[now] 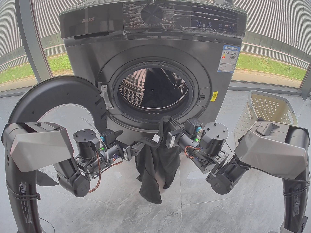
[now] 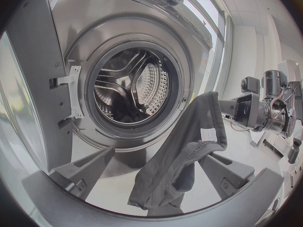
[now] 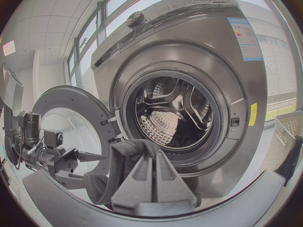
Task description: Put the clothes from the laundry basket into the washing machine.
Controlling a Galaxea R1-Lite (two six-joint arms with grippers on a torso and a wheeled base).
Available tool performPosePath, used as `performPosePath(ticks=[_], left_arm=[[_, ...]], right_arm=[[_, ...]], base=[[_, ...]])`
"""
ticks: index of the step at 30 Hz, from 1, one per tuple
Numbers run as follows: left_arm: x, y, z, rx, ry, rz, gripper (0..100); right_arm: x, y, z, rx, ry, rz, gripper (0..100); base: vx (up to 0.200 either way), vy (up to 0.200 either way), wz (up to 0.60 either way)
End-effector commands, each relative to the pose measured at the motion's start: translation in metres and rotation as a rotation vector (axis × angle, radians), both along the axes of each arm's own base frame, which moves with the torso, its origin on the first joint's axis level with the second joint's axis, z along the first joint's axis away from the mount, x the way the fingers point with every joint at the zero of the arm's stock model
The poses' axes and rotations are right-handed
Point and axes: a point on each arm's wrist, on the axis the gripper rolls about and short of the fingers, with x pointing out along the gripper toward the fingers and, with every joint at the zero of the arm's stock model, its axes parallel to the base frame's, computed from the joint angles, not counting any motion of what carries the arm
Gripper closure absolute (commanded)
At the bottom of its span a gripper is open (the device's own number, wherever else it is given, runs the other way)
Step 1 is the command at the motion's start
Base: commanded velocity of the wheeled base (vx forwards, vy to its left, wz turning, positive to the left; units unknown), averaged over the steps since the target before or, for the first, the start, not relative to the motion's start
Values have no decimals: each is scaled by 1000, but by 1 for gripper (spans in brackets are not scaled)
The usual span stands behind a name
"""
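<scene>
Just below the mouth of the washing machine point(image 1: 145, 49), pinching a black garment point(image 1: 155, 165) by its top edge: right claw point(image 3: 154, 156), pressed together on the cloth. Hangs from that grip in a long fold, lower end down near the floor point(image 1: 194, 211), none of it past the door seal yet. Beside it, left claw point(image 2: 157, 153) spread wide, a fold of the same garment draped over one of its two prongs but not clamped. Door point(image 1: 55, 94) swung fully open to the robot's left, drum point(image 1: 152, 88) unobstructed.

Judged as mid-task. Done, by the look of it: at least one piece delivered, going by a dark heap point(image 3: 186, 137) of cloth lying in the bottom of the drum. In hand: getting this garment up and through the opening. Left for this piece: raise it to the level of the mouth, carry it inward, let go well inside so that no tail trails over the rim.

Laundry basket point(image 1: 269, 109) on the floor to the right of the machine, pale inner wall bare where visible. Lower part hidden behind the right arm, so cannot tell whether more clothes wait there.
</scene>
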Motion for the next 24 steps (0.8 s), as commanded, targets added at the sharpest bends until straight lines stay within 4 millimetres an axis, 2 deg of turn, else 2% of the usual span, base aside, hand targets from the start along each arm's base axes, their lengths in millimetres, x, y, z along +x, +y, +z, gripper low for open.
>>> performPosePath(ticks=[1,11,12,16,17,18,24], left_arm=[[1,0,-7,3,21,-1,0],[-7,-2,-17,-6,80,-81,0],[-7,-5,-19,-9,87,-94,100],[1,-8,-40,6,118,-111,100],[1,-8,-40,6,118,-111,100],[7,-10,-49,9,121,-109,100],[19,-13,-63,1,125,-116,100]], right_arm=[[0,1,3,7,-9,2,100],[0,3,11,21,-25,3,100],[0,3,11,19,-23,5,100],[-1,4,20,31,-38,6,100],[-1,4,20,31,-38,6,100],[-1,4,20,34,-40,7,100],[0,3,22,38,-45,3,100]], base=[[0,0,0],[0,0,0],[0,0,0],[0,0,0],[0,0,0],[0,0,0],[0,0,0]])
